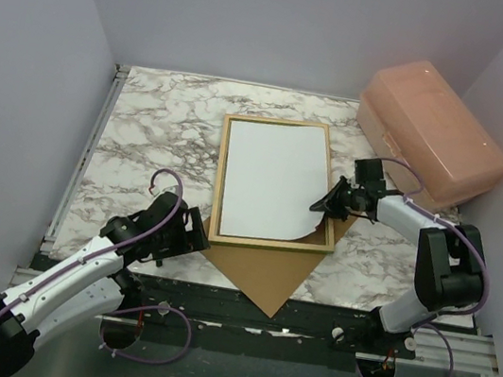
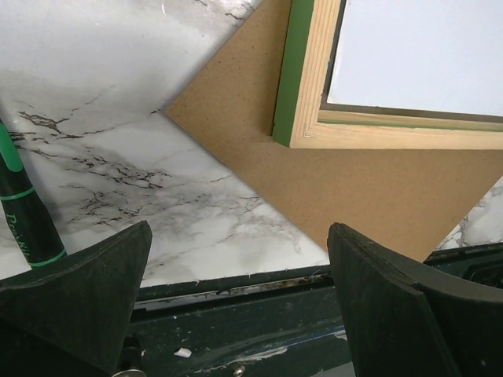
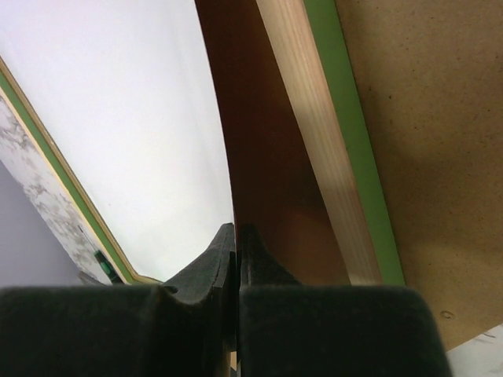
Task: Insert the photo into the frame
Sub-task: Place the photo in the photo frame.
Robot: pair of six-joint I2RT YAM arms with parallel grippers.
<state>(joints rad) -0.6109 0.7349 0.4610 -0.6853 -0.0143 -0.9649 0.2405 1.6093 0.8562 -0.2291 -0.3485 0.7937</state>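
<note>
The frame (image 1: 219,174) lies back side up on the marble table, with pale wood rails and green edges. The photo (image 1: 268,177) lies in it, white reverse side up. Its near right corner is curled upward. My right gripper (image 1: 323,203) is shut on the photo's right edge. In the right wrist view the closed gripper (image 3: 237,236) pinches the sheet, with the white side (image 3: 118,118) to the left, the shadowed brown board (image 3: 267,157) to the right, and the frame rail (image 3: 314,133) beside it. My left gripper (image 1: 189,231) is open and empty by the frame's near left corner (image 2: 314,118).
A brown backing board (image 1: 267,272) lies under the frame's near end, pointing toward the table's front edge; it also shows in the left wrist view (image 2: 314,188). A pink plastic box (image 1: 432,136) stands at the back right. A green marker (image 2: 23,212) lies at the left.
</note>
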